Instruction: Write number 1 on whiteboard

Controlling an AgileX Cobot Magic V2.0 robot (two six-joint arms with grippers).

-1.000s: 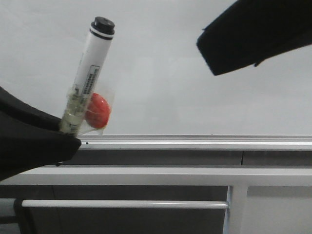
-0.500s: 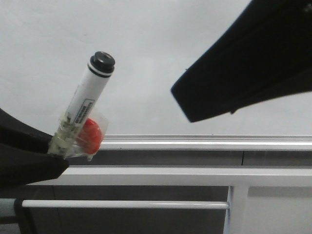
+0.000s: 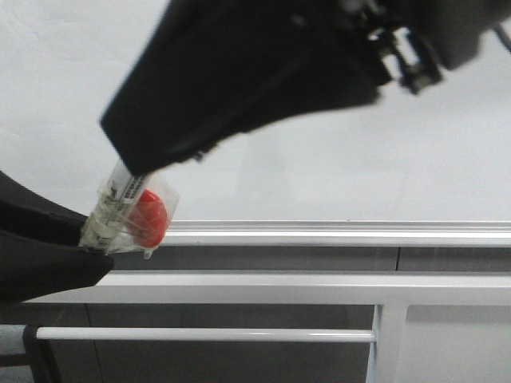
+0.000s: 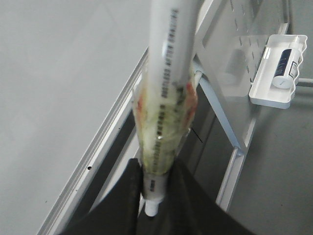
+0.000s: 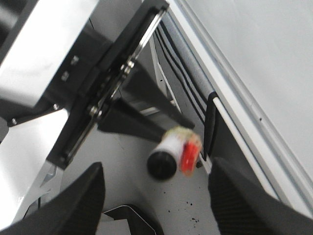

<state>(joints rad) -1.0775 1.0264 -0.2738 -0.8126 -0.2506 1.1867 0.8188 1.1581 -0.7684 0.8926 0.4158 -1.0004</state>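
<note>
The white marker pen (image 3: pixel 120 203), with a red magnet (image 3: pixel 148 217) taped to it, stands tilted in front of the whiteboard (image 3: pixel 319 175). My left gripper (image 3: pixel 89 249) is shut on its lower end; in the left wrist view the pen (image 4: pixel 165 93) rises from between the black fingers (image 4: pixel 124 200). My right gripper (image 3: pixel 140 150) hangs over the pen's top and hides the cap from the front. In the right wrist view its jaws stand wide open, with the black cap (image 5: pixel 162 164) between them and touching neither. No number 1 shows on the board.
The silver bottom rail (image 3: pixel 335 233) runs under the board, with grey frame bars (image 3: pixel 239 287) below it. A white tray (image 4: pixel 277 73) holding a small dark-labelled item hangs on the frame to the right.
My right gripper has swept left and down, from the upper right to over the pen's cap. The left gripper lowered the pen slightly a second ago and has since held still.
</note>
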